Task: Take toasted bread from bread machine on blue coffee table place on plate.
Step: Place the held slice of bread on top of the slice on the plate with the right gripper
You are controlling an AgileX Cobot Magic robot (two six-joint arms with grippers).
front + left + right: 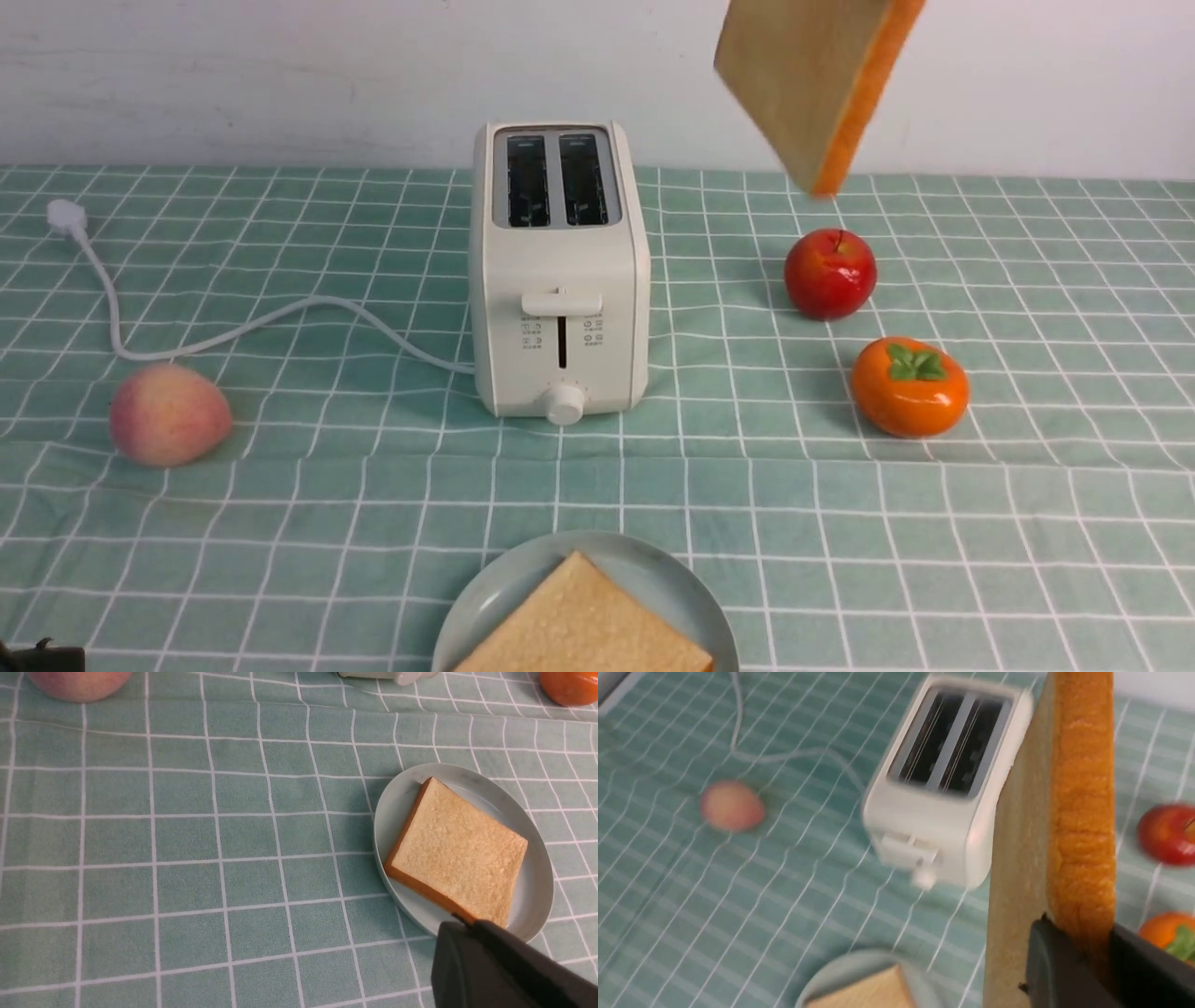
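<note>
Right pincer (1085, 952): jaws clamped on the crust edge of one toast slice (803, 75), held tilted in the air, well clear of the table (840, 523). Toaster (560, 280): below this pincer, toward the robot's left, both slots empty. Apple (830, 273) and persimmon (909, 386): on the table below it, on the side away from the toaster.

Left pincer (467, 942): closed, with nothing seen in it. Plate (397, 807): well below its tip and off to the right, carrying the second slice (458, 854), which lies flat. Tip and slice are not in contact.
</note>
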